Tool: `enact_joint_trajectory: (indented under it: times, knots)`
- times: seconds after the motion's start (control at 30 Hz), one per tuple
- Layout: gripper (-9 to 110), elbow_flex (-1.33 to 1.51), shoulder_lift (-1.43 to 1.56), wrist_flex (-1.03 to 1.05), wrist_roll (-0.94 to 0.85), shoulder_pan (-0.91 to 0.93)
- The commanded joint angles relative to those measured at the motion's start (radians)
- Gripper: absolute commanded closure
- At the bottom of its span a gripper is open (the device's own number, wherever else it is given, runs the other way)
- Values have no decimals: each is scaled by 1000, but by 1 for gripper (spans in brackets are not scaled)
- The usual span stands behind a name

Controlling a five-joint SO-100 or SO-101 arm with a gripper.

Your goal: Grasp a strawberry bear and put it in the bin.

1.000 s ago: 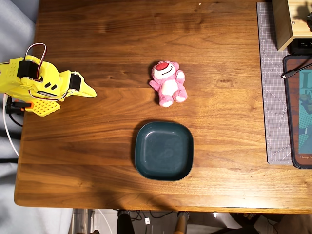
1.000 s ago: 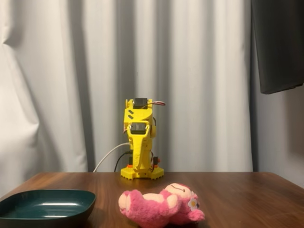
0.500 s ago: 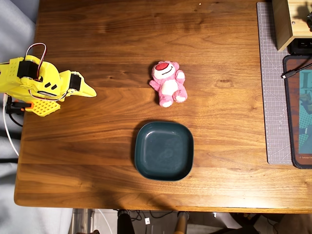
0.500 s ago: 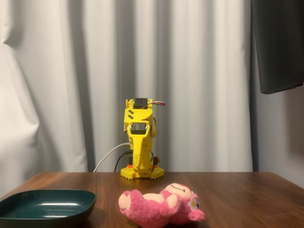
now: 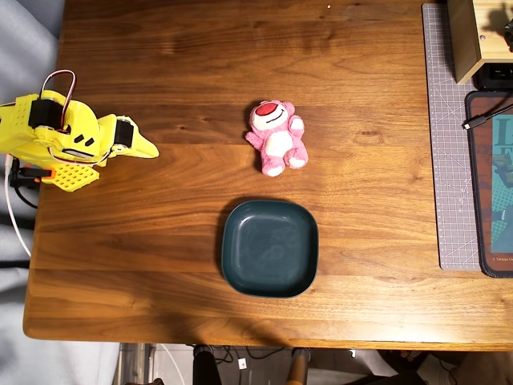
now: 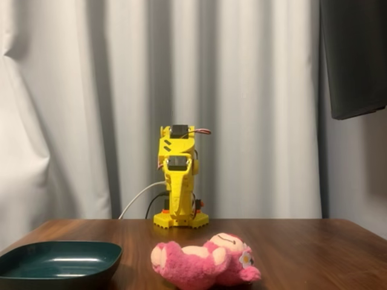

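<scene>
In the overhead view we see our pincer (image 5: 148,150) narrowed to a point, empty, at the worktop's (image 5: 160,48) left edge. The strawberry bear (image 5: 276,137) lies on its back mid-worktop, near the bin (image 5: 270,249) but apart from it.

Overhead view: bear (image 5: 276,137) lies on the table (image 5: 160,64) near centre. Dish (image 5: 269,248) sits on the table at the bear's 6 o'clock, apart from it. Arm (image 5: 60,140) stands at the bear's 9 o'clock, at the table edge. Mat (image 5: 449,160) lies at 3 o'clock, box (image 5: 469,36) at 2 o'clock.
</scene>
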Motion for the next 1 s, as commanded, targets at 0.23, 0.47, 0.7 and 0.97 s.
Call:
enact_joint_trajectory:
  times: [0.23, 0.47, 0.7, 0.97]
  knots:
    - [100, -712, -876, -57, -6, 17]
    - [89, -1184, -1308, 126, -6, 0]
    - [80, -1358, -1537, 153, -5, 52]
    - [71, -1470, -1743, 167, 14, 150]
